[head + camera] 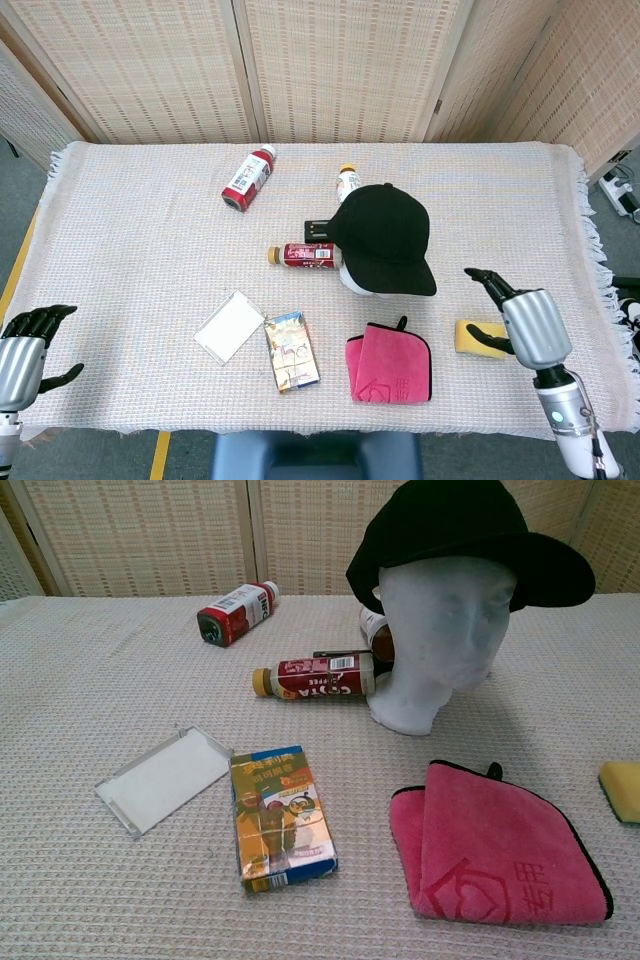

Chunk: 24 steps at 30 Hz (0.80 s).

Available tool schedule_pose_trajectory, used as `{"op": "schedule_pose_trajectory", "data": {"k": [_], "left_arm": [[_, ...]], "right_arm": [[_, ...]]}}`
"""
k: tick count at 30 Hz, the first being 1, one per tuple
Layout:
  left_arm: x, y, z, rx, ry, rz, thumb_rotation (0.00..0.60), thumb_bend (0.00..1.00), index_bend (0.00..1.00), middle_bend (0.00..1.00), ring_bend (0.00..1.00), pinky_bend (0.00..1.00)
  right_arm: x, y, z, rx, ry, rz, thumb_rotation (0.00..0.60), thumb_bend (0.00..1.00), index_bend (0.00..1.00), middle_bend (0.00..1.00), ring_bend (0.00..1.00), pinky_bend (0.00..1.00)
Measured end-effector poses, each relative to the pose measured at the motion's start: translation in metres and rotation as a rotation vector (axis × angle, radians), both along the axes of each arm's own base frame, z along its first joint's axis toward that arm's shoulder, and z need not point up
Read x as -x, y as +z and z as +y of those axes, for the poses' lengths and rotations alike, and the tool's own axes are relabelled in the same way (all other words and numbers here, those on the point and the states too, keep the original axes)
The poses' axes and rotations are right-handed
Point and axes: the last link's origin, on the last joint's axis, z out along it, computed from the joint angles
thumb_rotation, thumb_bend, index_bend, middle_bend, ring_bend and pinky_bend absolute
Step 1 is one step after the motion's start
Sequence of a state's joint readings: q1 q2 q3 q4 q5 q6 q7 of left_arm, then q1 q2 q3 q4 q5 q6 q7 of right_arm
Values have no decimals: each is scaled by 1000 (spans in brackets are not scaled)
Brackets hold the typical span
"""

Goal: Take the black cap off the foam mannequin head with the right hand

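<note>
The black cap sits on the white foam mannequin head, which stands upright near the table's middle; the cap covers the crown, brim to the right and toward me. My right hand hovers to the right of the head, over the yellow sponge, fingers spread and holding nothing. My left hand is at the table's front left corner, fingers apart and empty. Neither hand shows in the chest view.
A red bottle lies against the head's left side, another red bottle lies farther back, and a third bottle is behind the head. A pink folded cloth, a snack box and a clear tray lie along the front.
</note>
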<state>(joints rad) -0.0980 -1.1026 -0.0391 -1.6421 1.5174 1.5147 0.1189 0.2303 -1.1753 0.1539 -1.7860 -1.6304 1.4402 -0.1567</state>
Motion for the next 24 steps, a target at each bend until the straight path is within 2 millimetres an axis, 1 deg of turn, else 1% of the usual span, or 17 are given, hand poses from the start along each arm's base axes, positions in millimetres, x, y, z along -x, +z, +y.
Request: {"op": "schedule_pose_trajectory", "data": {"k": [3, 6, 11, 16, 18, 21, 24], "left_arm": [[2, 1, -1, -1, 9, -5, 600, 61, 258, 274, 232, 256], [3, 2, -2, 4, 20, -5, 600, 60, 262, 274, 234, 257], [6, 2, -1, 23, 37, -5, 600, 61, 277, 274, 237, 258], [7, 3, -1, 37, 43, -17, 600, 60, 286, 274, 240, 258], [8, 3, 0, 41, 46, -17, 600, 60, 287, 274, 241, 258], [8, 3, 0, 43, 45, -21, 600, 60, 288, 274, 242, 258], [9, 3, 1, 45, 47, -24, 600, 60, 289, 274, 242, 258]], "right_arm": [[-14, -12, -9, -7, 33, -37, 600, 50, 215, 332, 827, 916], [-26, -26, -16, -8, 57, -68, 600, 86, 265, 359, 838, 932], [-43, -48, -29, -7, 96, -113, 600, 193, 374, 411, 858, 963], [-55, -61, -41, 4, 117, -137, 600, 312, 450, 438, 867, 992], [-58, -63, -45, 14, 120, -152, 600, 366, 512, 469, 879, 999], [-62, -65, -50, 39, 127, -172, 600, 453, 637, 544, 909, 1000], [-65, -66, -56, 69, 134, -198, 600, 517, 729, 609, 935, 1000]]}}
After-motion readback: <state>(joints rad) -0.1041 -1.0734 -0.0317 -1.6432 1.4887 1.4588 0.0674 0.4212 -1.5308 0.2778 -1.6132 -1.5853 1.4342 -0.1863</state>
